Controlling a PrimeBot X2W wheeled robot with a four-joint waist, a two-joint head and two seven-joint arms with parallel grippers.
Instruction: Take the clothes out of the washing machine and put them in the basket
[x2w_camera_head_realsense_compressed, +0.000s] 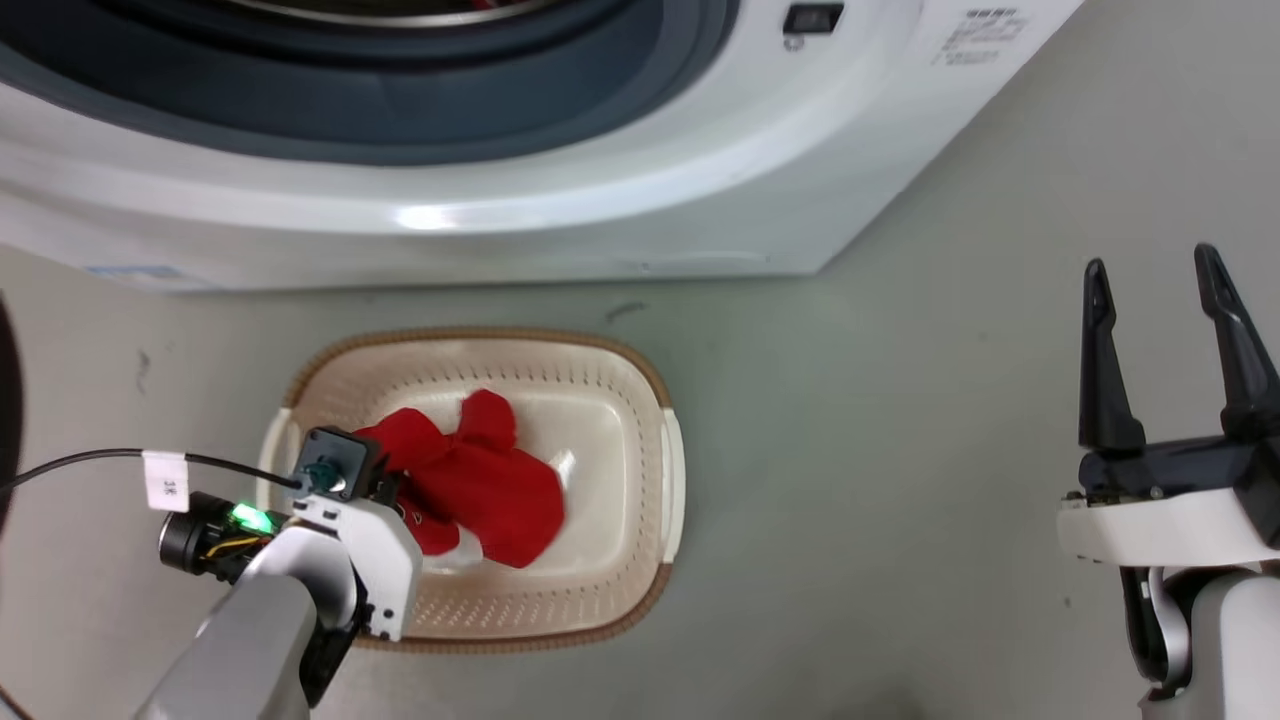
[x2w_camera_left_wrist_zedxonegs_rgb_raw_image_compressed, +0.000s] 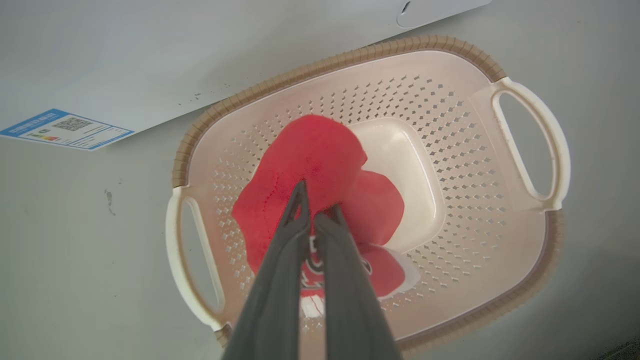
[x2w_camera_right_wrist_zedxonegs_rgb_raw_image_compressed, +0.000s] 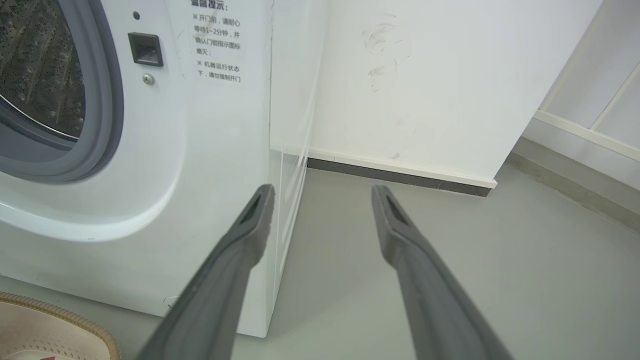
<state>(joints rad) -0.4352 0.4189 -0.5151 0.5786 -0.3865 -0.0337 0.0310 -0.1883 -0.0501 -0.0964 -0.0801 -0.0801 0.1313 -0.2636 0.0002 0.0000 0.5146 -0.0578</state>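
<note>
The clothes (x2w_camera_head_realsense_compressed: 490, 480) are a bright red heap lying in the cream basket (x2w_camera_head_realsense_compressed: 600, 350), which stands on the floor in front of the white washing machine (x2w_camera_head_realsense_compressed: 600, 180). My left arm's wrist (x2w_camera_head_realsense_compressed: 340, 500) hangs over the basket's left part and hides its fingers. In the left wrist view my left gripper (x2w_camera_left_wrist_zedxonegs_rgb_raw_image_compressed: 317, 197) is shut on the clothes (x2w_camera_left_wrist_zedxonegs_rgb_raw_image_compressed: 320, 150), which rest inside the basket (x2w_camera_left_wrist_zedxonegs_rgb_raw_image_compressed: 350, 52); jersey lettering shows between the fingers. My right gripper (x2w_camera_head_realsense_compressed: 1152, 258) stands open over bare floor to the right. In its own view the right gripper (x2w_camera_right_wrist_zedxonegs_rgb_raw_image_compressed: 322, 189) holds nothing beside the washing machine (x2w_camera_right_wrist_zedxonegs_rgb_raw_image_compressed: 150, 200).
A blue label (x2w_camera_left_wrist_zedxonegs_rgb_raw_image_compressed: 65, 129) sits low on the machine's front. A black cable with a white tag (x2w_camera_head_realsense_compressed: 165, 478) runs off my left wrist. A white wall with a dark baseboard (x2w_camera_right_wrist_zedxonegs_rgb_raw_image_compressed: 400, 175) stands behind the machine's right side. Grey floor (x2w_camera_head_realsense_compressed: 900, 450) lies right of the basket.
</note>
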